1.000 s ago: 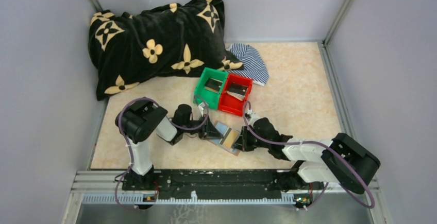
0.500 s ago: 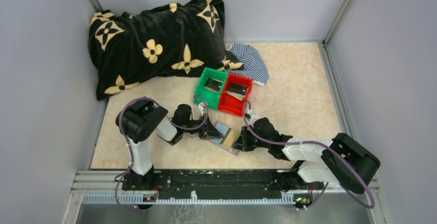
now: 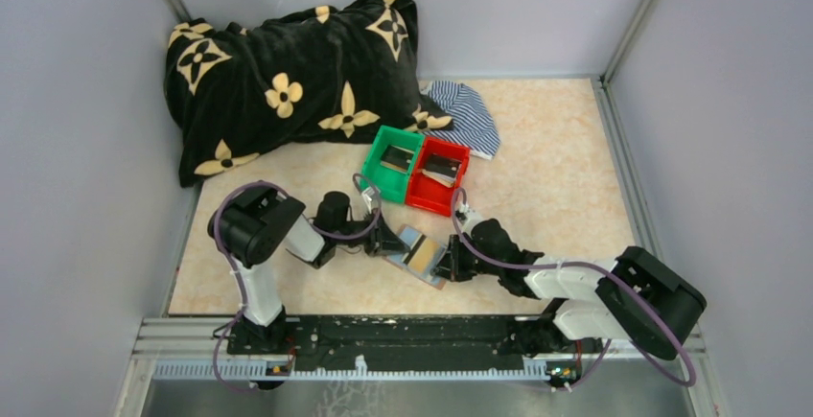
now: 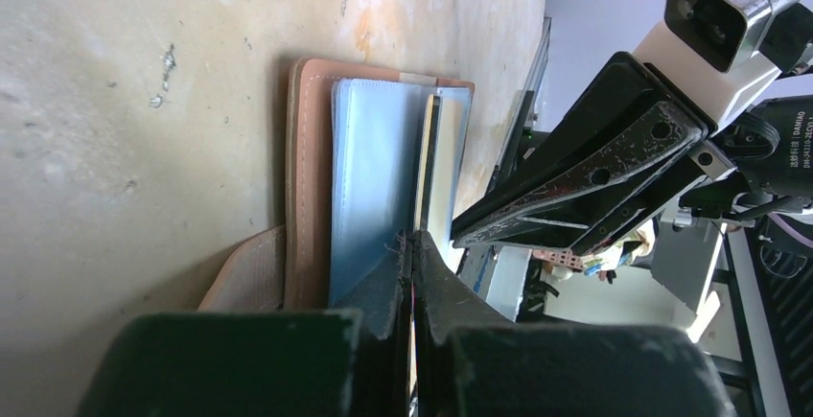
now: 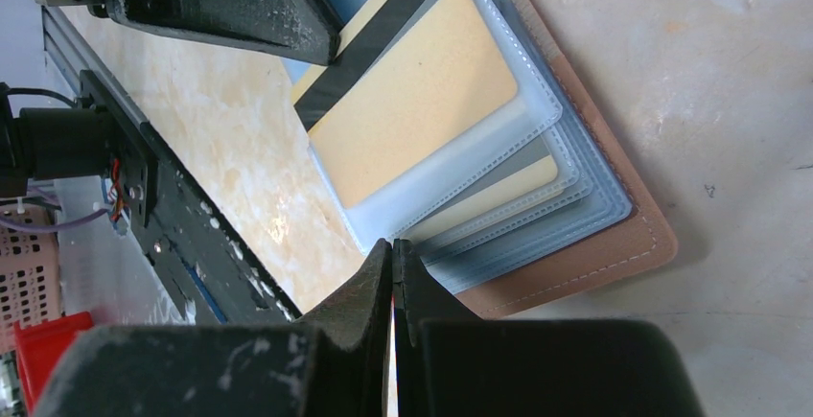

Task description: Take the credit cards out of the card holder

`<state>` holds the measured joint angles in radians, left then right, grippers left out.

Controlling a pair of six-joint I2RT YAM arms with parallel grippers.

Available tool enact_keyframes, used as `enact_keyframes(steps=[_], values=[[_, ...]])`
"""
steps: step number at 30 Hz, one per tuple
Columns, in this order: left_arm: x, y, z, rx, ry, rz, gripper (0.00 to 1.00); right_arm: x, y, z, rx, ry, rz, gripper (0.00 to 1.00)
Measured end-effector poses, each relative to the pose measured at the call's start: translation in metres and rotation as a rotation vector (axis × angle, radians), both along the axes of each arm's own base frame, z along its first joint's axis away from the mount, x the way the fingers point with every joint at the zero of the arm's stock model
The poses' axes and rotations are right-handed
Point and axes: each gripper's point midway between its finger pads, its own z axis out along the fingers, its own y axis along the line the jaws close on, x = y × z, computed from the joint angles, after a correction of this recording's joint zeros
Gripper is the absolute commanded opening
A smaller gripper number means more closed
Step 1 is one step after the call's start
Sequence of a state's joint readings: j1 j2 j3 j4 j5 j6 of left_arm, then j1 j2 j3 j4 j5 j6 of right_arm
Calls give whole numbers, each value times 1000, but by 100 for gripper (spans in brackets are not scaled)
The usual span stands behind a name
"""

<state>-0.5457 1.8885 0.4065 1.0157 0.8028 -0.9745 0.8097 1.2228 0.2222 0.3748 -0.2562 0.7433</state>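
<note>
The card holder [image 3: 423, 256] lies open on the table between both grippers, brown outside [image 4: 307, 168] with fanned clear blue-grey sleeves [image 5: 575, 216]. A gold-tan credit card [image 5: 412, 101] with a black stripe sticks partly out of the top sleeve. It shows edge-on in the left wrist view [image 4: 428, 163]. My left gripper [image 3: 389, 243] [image 4: 412, 237] is shut on that card's end. My right gripper [image 3: 442, 265] [image 5: 391, 243] is shut at the sleeves' near corner and seems to pinch them. More cards sit in the lower sleeves.
A green bin [image 3: 377, 172] and a red bin [image 3: 429, 196] stand joined just behind the holder, each with a greyish card inside. A black flowered blanket [image 3: 288, 72] and a striped cloth [image 3: 467, 115] lie at the back. The metal rail [image 3: 383, 333] runs along the near edge.
My left gripper has drawn back to the left, and the gold card has slid further out of its sleeve. The right gripper has stayed at the holder's corner.
</note>
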Motion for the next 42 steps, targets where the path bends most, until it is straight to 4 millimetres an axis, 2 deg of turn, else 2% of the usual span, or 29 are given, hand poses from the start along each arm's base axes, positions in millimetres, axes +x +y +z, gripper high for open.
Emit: enact_keyframes(steps=[3,12,22,28,37,42], values=[[3,3,2,1,-5,10,0,0,0,0,1,0,0,0],[28,28,11,27,-61,95,0,1,2,0,5,-3,2,0],[20,43,9,67,-67,134,0,2,3,0,11,-4,5,0],[22,44,20,61,-104,151,0,2,4,0,12,-5,6,0],[19,50,25,54,-112,169,0,2,3,0,11,-5,5,0],[22,52,43,25,-157,185,0,0,-1,-1,-7,-4,4,0]])
